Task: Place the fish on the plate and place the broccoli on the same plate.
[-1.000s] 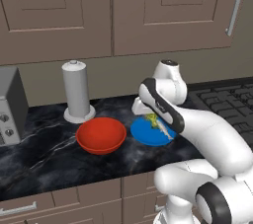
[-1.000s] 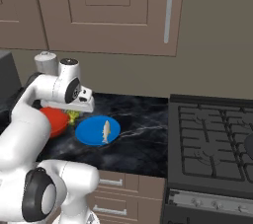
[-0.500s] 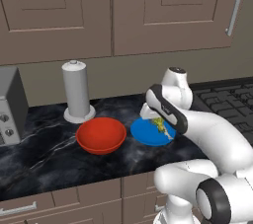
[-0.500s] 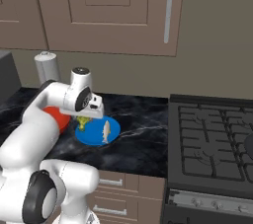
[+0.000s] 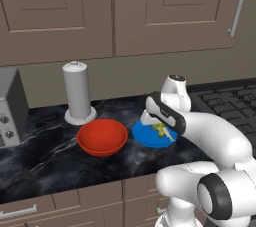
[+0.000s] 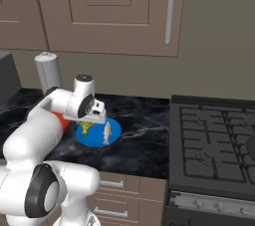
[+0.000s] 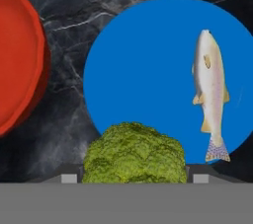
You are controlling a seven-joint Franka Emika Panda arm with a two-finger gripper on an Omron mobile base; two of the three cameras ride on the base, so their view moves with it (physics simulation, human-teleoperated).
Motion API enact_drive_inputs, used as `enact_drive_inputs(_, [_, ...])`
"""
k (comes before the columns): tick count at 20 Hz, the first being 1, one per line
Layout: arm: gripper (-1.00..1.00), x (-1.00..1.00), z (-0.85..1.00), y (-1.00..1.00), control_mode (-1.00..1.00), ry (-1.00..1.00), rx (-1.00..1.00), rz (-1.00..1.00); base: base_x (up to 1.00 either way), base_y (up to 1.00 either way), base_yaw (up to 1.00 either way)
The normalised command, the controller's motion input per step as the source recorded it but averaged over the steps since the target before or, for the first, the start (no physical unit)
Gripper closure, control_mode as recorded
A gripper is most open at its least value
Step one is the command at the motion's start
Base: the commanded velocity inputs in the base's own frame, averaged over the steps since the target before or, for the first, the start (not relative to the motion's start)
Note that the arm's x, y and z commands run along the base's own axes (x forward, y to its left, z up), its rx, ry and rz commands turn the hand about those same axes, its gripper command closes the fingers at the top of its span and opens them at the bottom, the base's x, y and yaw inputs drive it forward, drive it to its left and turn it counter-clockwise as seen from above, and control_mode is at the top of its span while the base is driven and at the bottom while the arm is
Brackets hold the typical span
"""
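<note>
Green broccoli (image 7: 134, 153) sits between the gripper (image 7: 134, 176) fingertips, which clasp it just above the near rim of the blue plate (image 7: 148, 60). The silvery fish (image 7: 210, 92) lies on the plate's right part, away from the broccoli. The plate rests on the dark marble tabletop (image 5: 45, 156), with a red bowl (image 5: 101, 136) beside it and a grey canister (image 5: 77, 92) near the back edge.

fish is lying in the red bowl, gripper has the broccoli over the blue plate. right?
Not quite: the fish lies on the blue plate, not in the red bowl, as the hand view shows. The rest holds: the gripper has the broccoli between its fingers over the plate.
</note>
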Motion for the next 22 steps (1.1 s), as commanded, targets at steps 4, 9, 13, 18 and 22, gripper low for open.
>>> enact_drive_inputs(4, [1.0, 0.14, -0.26, 0.01, -1.0, 0.0, 0.0, 0.0, 0.0, 0.0, 0.0])
enact_drive_inputs(9, [1.0, 0.14, -0.21, 0.0, -1.0, 0.0, 0.0, 0.0, 0.0, 0.0, 0.0])
enact_drive_inputs(13, [1.0, 0.17, -0.17, 0.0, -1.0, 0.0, 0.0, 0.0, 0.0, 0.0, 0.0])
enact_drive_inputs(18, [1.0, 0.17, -0.16, 0.0, -1.0, 0.0, 0.0, 0.0, 0.0, 0.0, 0.0])
enact_drive_inputs(22, [1.0, 0.16, -0.17, 0.0, -1.0, 0.0, 0.0, 0.0, 0.0, 0.0, 0.0])
